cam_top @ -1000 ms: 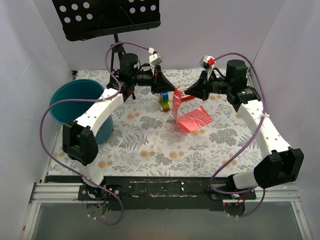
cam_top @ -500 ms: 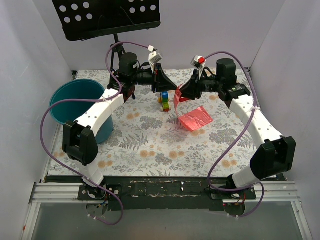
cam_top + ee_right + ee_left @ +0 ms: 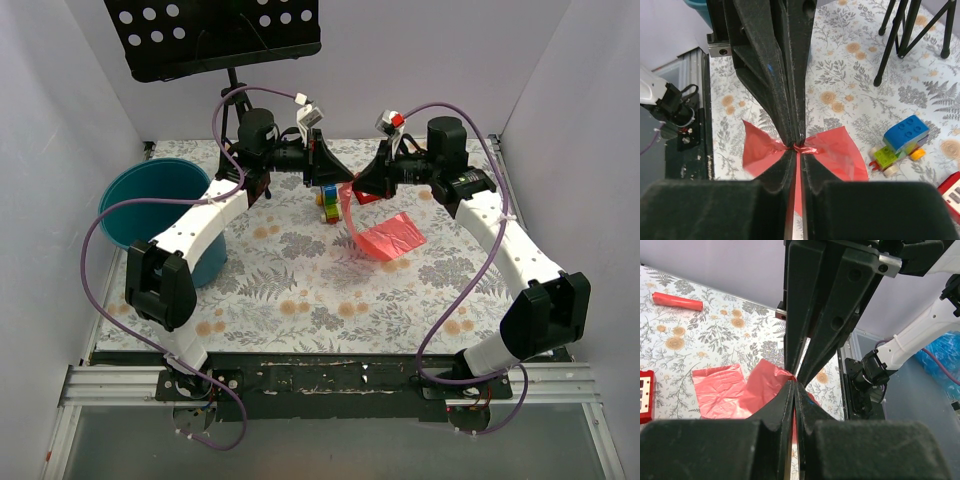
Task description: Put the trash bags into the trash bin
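The trash bag (image 3: 392,236) is thin pink-red film, partly flat on the flowered cloth, with one edge pulled up between both grippers. My left gripper is shut on a bunched fold of it, seen in the right wrist view (image 3: 797,147), with film (image 3: 840,150) fanning out on both sides. My right gripper is shut too. In the left wrist view (image 3: 795,380) the film (image 3: 720,390) rises to its fingertips and shows red between the jaws. The teal trash bin (image 3: 150,205) stands at the far left, apart from the bag.
A toy car of coloured bricks (image 3: 327,205) sits under the grippers. A flat red box with white squares (image 3: 952,192) and a red stick (image 3: 677,301) lie on the cloth. A black music stand (image 3: 215,30) on tripod legs (image 3: 900,40) stands at the back.
My right gripper has moved left, empty, up to the bag edge at the left gripper, and the lifted edge hangs slacker. The left arm has not moved.
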